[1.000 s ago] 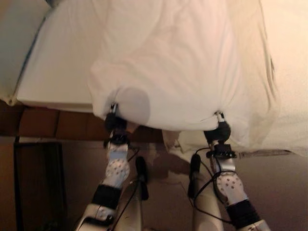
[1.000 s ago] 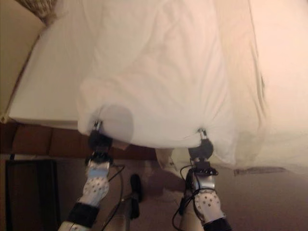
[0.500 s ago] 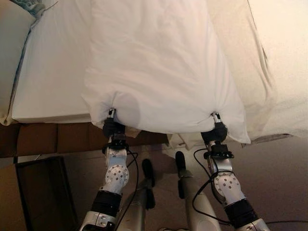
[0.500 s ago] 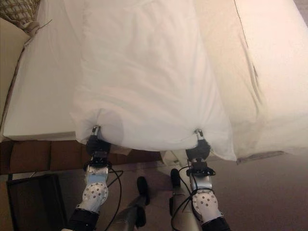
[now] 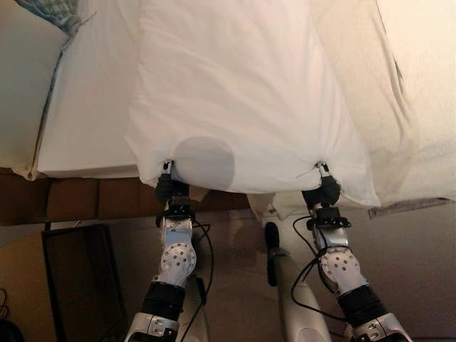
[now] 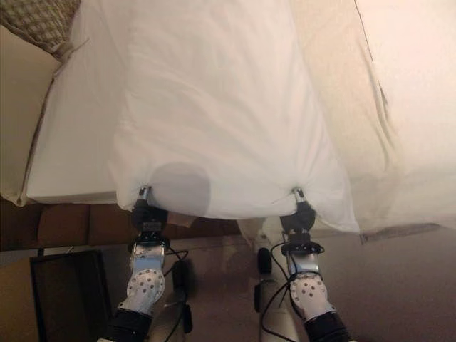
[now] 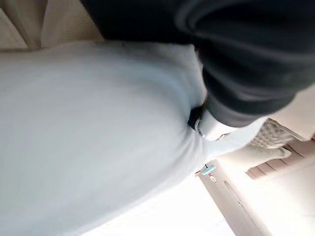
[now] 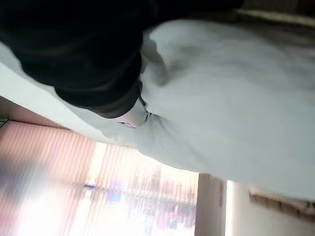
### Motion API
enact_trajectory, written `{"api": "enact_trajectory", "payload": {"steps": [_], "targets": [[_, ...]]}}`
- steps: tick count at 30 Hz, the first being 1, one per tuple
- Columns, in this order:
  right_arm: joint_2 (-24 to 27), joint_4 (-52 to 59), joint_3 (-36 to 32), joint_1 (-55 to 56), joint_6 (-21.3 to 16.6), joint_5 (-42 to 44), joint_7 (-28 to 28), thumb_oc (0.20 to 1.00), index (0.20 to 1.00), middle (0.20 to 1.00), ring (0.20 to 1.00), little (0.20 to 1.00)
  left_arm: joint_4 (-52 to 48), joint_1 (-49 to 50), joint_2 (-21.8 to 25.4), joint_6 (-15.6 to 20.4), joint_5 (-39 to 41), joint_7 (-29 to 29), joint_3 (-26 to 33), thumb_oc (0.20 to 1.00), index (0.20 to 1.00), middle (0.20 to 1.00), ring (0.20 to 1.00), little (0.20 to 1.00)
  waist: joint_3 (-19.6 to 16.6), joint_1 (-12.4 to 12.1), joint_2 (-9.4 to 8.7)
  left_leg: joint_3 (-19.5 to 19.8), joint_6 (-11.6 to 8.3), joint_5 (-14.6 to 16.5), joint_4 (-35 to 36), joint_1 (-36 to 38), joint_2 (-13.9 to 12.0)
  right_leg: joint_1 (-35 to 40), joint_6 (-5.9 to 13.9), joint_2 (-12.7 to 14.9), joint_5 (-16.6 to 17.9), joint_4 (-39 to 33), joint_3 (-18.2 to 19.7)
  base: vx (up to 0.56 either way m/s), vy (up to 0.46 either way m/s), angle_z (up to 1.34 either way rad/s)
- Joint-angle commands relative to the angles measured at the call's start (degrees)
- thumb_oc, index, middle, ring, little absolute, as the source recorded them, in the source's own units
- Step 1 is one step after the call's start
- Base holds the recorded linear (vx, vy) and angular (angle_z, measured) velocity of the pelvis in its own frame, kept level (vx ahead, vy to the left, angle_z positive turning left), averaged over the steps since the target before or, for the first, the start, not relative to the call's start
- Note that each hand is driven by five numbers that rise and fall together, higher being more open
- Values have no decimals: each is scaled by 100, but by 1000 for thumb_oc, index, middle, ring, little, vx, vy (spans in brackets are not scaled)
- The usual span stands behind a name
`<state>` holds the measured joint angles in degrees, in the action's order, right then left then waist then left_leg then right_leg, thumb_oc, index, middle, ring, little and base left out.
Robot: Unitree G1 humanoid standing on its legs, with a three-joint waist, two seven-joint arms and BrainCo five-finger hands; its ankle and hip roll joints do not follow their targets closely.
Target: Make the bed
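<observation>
Bed (image 5: 85, 114) fills upper view, bare mattress edge at 9 o'clock. White sheet (image 5: 235, 92) spread over middle, near edge hanging off bed at 6. I see left hand (image 5: 169, 187) at 7 and right hand (image 5: 322, 189) at 5, each pinching sheet's near edge, fabric bunched round fingers. Patterned cushion (image 6: 43, 21) at 11.

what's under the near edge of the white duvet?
Both hands grip the duvet's near edge from above: left hand, right hand. Their fingers show at the cloth's edge, so the grip can be seen. The mattress shows beside it.
</observation>
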<state>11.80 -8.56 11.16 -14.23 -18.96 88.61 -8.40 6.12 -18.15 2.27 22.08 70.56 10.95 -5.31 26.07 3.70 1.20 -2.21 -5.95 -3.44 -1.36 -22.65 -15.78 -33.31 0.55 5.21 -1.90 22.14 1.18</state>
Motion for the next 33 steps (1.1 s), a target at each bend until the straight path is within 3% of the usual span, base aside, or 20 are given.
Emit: {"api": "enact_trajectory", "payload": {"steps": [1,2,4,5,6,7,8,9,10,12,14,16,17,19,22,23,26,32,33], "targets": [[9,312,-244,197,-359,-207,-96,200,200,200,200,200,-448,-61,383,677,-112,-85,519,200,200,200,200,200,-373,-49,177,-142,-229,-980,636,130,-8,320,713,84,224,-568,45,17,403,-2],[-74,313,-280,185,-368,-184,-96,200,200,200,200,200,-362,-134,459,671,-72,-89,495,200,200,200,200,200,-357,-59,124,-78,-213,-955,551,40,105,365,793,184,388,-785,101,25,399,-10],[-190,388,-436,271,-458,-164,-100,200,200,200,200,200,-286,-253,588,636,-110,-57,338,200,200,200,200,200,-278,14,-10,-20,-133,-326,-572,-413,530,791,985,773,811,-1413,151,58,536,17],[-192,389,-436,268,-458,-165,-98,200,200,200,200,200,-285,-257,591,637,-110,-58,339,200,200,200,200,200,-285,21,-10,-11,-126,-331,-593,-445,538,787,991,780,838,-1440,145,117,671,80],[-240,491,-526,383,-433,-182,-67,200,200,200,200,200,-156,-281,550,579,-11,-57,256,200,200,200,200,200,-337,113,10,-158,4,128,-1153,-624,875,1052,1118,1352,1547,-1911,51,76,472,87],[-242,493,-526,382,-433,-184,-65,200,200,200,200,200,-155,-283,552,579,-9,-58,257,200,200,200,200,200,-350,120,4,-159,13,114,-1156,-650,890,1042,1126,1367,1576,-1939,50,131,716,83],[-248,502,-522,371,-404,-255,-54,200,200,200,200,200,-91,-199,578,540,-25,-91,294,200,200,200,200,200,-353,108,4,-331,79,315,-1392,-666,989,1033,1223,1657,2225,-2196,-168,88,521,58],[-269,553,-474,362,-336,-336,-66,200,200,200,200,200,-21,-76,605,448,-67,-113,329,200,200,200,200,200,-372,-4,26,-616,134,468,-1508,-645,953,1088,1250,1913,2382,-2482,-804,96,732,31],[-279,602,-427,363,-303,-435,-63,200,200,200,200,200,-18,-46,649,409,-133,-135,330,200,200,200,200,200,-371,-18,7,-741,181,558,-1538,-610,1016,1201,1156,1934,2164,-2587,-1200,56,671,5],[-196,621,-431,423,-253,-478,-158,200,200,200,200,200,-6,-124,680,392,-233,-213,275,200,200,200,200,200,-379,107,-14,-772,306,619,-1646,-672,1235,1119,1015,1612,1623,-2246,-881,32,573,-57],[-185,504,-348,429,-233,-517,-102,200,200,200,200,200,-7,-149,642,363,-271,-146,234,200,200,200,200,200,-347,137,-24,-973,334,648,-1557,-533,1327,1048,902,1225,1150,-2038,-945,37,480,-30],[-192,369,-225,387,-196,-486,-166,200,200,200,200,200,129,-222,554,388,-345,-17,271,200,200,200,200,200,-170,185,-93,-1157,385,557,-1191,-241,1552,813,738,494,712,-1404,-851,-28,386,-26],[-191,366,-225,379,-197,-483,-168,200,200,200,200,200,130,-229,555,389,-345,-16,275,200,200,200,200,200,-177,180,-103,-1169,389,536,-1174,-251,1560,782,736,501,715,-1388,-836,-41,252,-44],[-224,-5,-104,361,-223,-537,-141,200,200,200,200,200,418,-240,402,475,-400,295,284,200,200,200,200,200,-6,237,-15,-1214,458,505,-864,-3,1683,441,649,126,555,-1030,-561,0,165,-33],[-293,-500,-61,368,-108,-512,-155,200,200,200,200,200,684,-246,226,595,-377,544,376,200,200,200,200,200,61,205,14,-1251,512,543,-977,-60,1683,603,676,301,602,-1240,-605,-1,48,2],[-314,-1101,-1,284,25,-641,-180,200,200,200,200,200,928,-231,78,728,-391,764,518,200,200,200,200,200,99,94,57,-1369,497,522,-1062,-166,1616,583,716,386,639,-1228,-786,-48,-2,3],[-361,-1576,-77,220,134,-635,-238,200,200,200,200,200,1287,-275,-128,858,-29,819,700,200,200,200,200,200,102,91,89,-1370,502,474,-1025,-195,1613,558,712,335,662,-1244,-686,-33,-39,-15],[-524,-2888,-343,53,197,-750,-138,200,200,200,200,200,2795,-432,-242,637,-181,884,980,200,200,200,200,200,54,140,76,-1401,430,410,-958,-290,1554,609,718,324,727,-1492,-712,-6,-50,-3],[-541,-3493,-439,-16,260,-864,-110,200,200,200,200,200,3543,-592,-223,467,-262,733,1004,200,200,200,200,200,51,186,47,-1399,398,346,-879,-298,1531,604,708,286,753,-1525,-688,-3,-72,5]]}}
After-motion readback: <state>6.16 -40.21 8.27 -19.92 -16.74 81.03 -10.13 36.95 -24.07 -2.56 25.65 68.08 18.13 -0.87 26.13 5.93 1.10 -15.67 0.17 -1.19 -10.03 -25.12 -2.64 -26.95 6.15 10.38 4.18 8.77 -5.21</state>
